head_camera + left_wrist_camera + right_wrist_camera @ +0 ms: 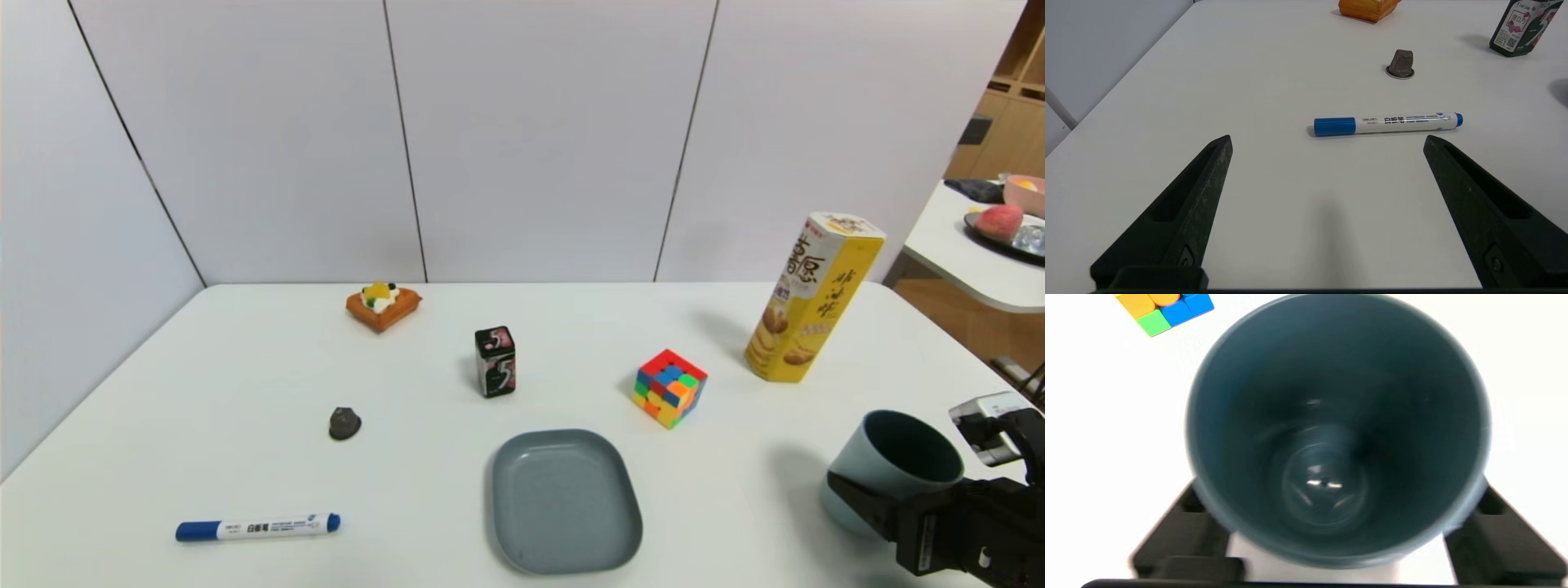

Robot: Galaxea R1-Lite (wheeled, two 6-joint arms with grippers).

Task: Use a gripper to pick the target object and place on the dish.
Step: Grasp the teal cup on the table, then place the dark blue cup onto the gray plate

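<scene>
Black fingers of the right gripper (878, 498) press against both sides of the grey-blue cup (890, 469) at the lower right of the head view, closed onto its wall. Whether the cup has left the table (735, 506) I cannot tell. The grasp step looks in hand. Next comes a lift, then a carry leftward in the frame to the dish (563, 500), bottom centre, well apart from the cup, keeping it upright and below the cube (669, 388). Out of the head view, the left gripper (1327, 143) hangs wide open and empty near a marker (1387, 123).
</scene>
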